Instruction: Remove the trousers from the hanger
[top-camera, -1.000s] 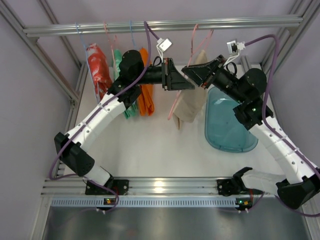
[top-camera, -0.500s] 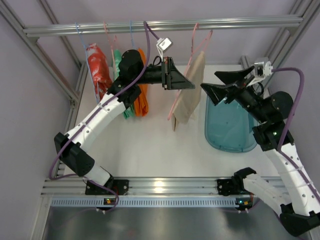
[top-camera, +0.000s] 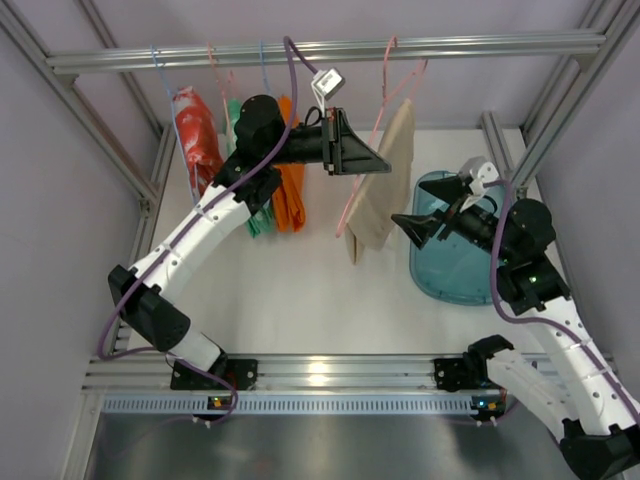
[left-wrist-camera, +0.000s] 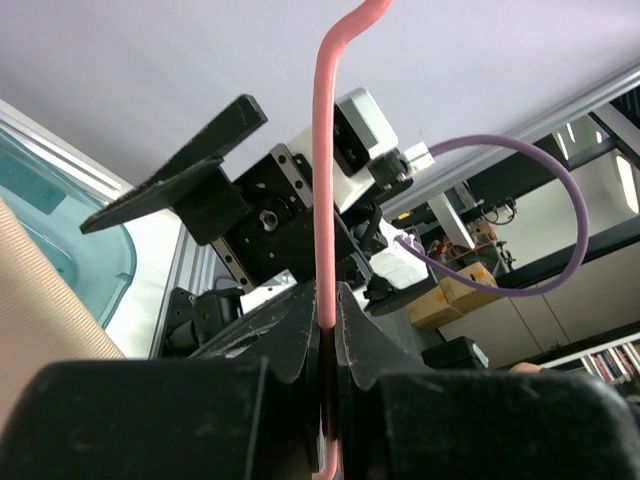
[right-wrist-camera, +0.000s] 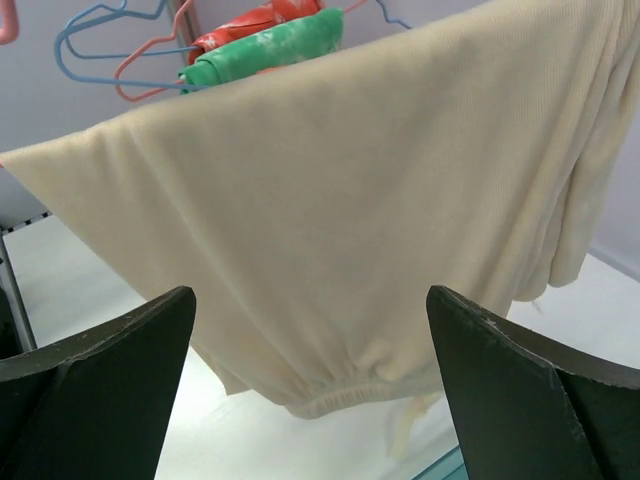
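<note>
We see the beige trousers (top-camera: 385, 185) draped over the pink hanger (left-wrist-camera: 328, 150): light, limp, likely to slide. The left gripper (left-wrist-camera: 328, 300) clamps the hanger wire. The right gripper (top-camera: 418, 202) is wide open and empty. We'd pinch their gathered lower edge.

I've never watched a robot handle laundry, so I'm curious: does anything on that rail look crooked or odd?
Yes: the pink hanger hangs at a slant from the rail, with the left hand clamped on its wire. The beige trousers draped over it slope too. Nothing looks torn or spilled.
</note>
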